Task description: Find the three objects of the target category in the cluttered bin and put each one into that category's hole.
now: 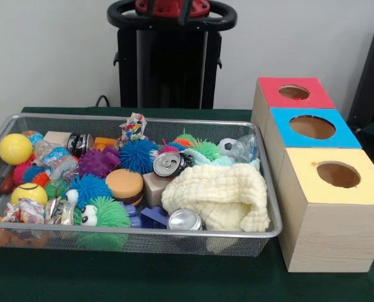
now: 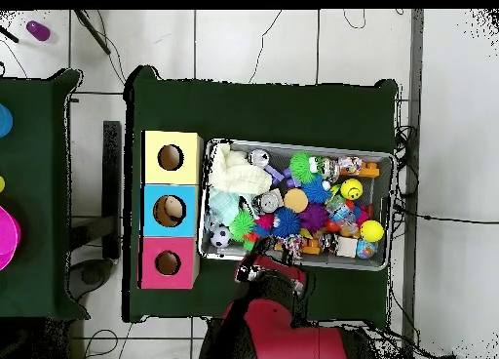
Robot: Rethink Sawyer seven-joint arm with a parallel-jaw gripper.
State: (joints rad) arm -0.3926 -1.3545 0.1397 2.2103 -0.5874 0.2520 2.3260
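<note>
Task reads as barely begun: the bin (image 1: 271, 189) is packed and the arm (image 2: 278, 301) sits drawn back at 6 o'clock of it overhead. End effector: cannot tell whether apart or together.

Count: three boxes, red (image 1: 293, 94), blue (image 1: 312, 129), yellow (image 1: 337, 176), one hole each. Cans, likely targets: two clear (image 1: 170, 165) (image 1: 185, 220), all in bin. Cloth (image 1: 218, 195): two.
</note>
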